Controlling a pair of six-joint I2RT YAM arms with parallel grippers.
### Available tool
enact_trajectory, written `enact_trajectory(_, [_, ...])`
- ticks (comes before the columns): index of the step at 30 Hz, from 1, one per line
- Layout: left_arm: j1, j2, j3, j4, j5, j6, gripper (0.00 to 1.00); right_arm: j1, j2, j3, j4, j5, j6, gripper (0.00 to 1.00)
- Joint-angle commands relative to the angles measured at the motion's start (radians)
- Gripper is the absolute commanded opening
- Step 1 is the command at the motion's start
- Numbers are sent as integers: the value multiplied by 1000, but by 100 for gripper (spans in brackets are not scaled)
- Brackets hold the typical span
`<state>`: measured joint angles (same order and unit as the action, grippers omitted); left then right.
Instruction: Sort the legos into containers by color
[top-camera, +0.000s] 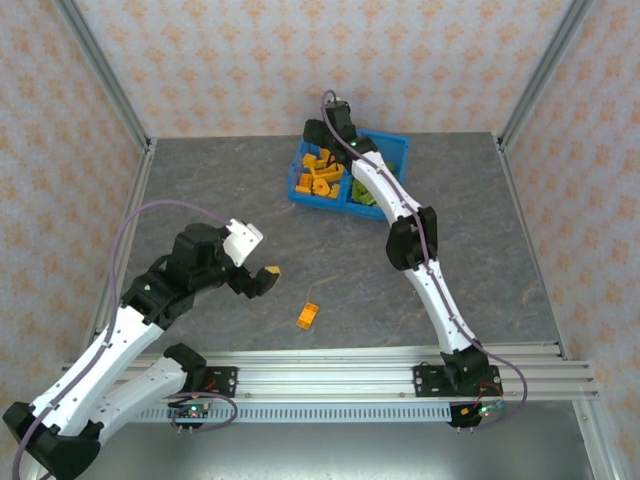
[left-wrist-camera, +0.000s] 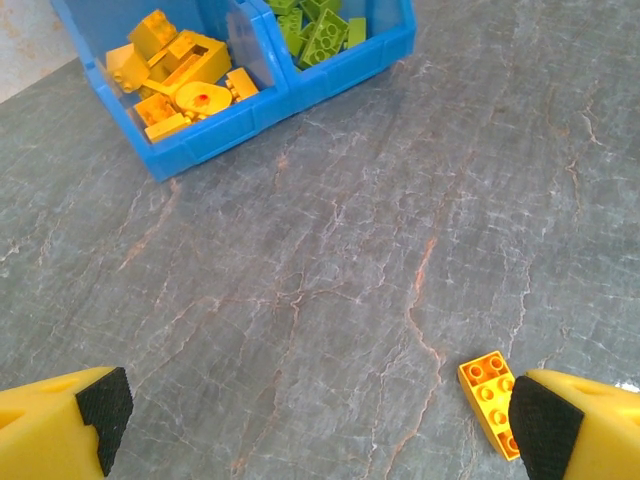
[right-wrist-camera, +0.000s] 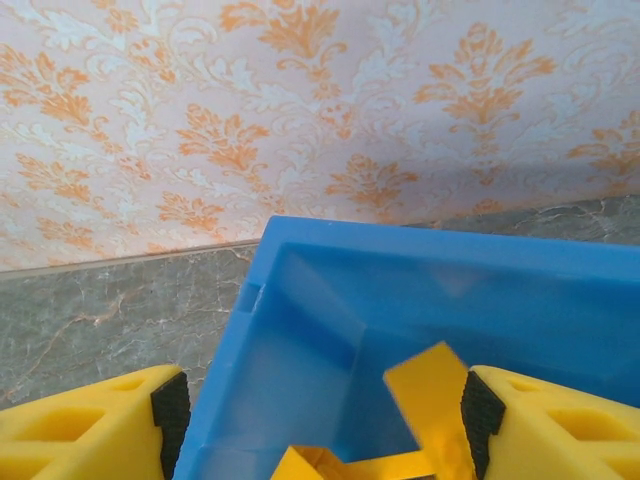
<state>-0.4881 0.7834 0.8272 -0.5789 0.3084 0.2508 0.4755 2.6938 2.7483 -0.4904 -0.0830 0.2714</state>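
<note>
The blue bin (top-camera: 318, 197) stands at the back of the table. Its left container holds orange legos (top-camera: 320, 172) and its right one holds lime green legos (top-camera: 365, 192). One orange brick (top-camera: 308, 315) lies alone on the table. My left gripper (left-wrist-camera: 320, 425) hangs open above the table, with that brick (left-wrist-camera: 488, 398) just inside its right finger (left-wrist-camera: 545, 430). My right gripper (right-wrist-camera: 320, 410) is open over the far left corner of the bin (right-wrist-camera: 400, 240). A flat orange piece (right-wrist-camera: 428, 395) leans against its right pad, well clear of the left pad.
Patterned walls and metal posts close in the table at the back and sides. An aluminium rail (top-camera: 350, 375) carrying both arm bases runs along the near edge. My right arm (top-camera: 400, 200) stretches over the bin's green side.
</note>
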Motion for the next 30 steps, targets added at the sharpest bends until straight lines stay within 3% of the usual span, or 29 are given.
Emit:
enact_trajectory(1, [8,29,16,28,8,-81,100,-4,-186,5,-65,-36,-37,73])
enact_trajectory(5, [-9,111,45,42,-73,-359,100,-5,-418,-206,-110,-35,-46,74])
enact_trajectory(8, [-80,153,69,-9,-243,-531,99,-5,-631,-436,-98,-41,-80,80])
enact_trajectory(13, [-174,191,50,-40,-321,-698,94,-4,-982,-782,-136,-100,-171,91])
enact_trajectory(16, [-226,232,32,-18,-309,-755,92,-5,-1210,-1030,-130,-127,-187,99])
enact_trajectory(22, [-375,452,52,21,-324,-779,91,-3,-1578,-1418,-127,-67,-104,99])
enact_trajectory(30, [-488,735,88,65,-330,-779,88,-5,-1712,-1547,-264,-63,-28,99])
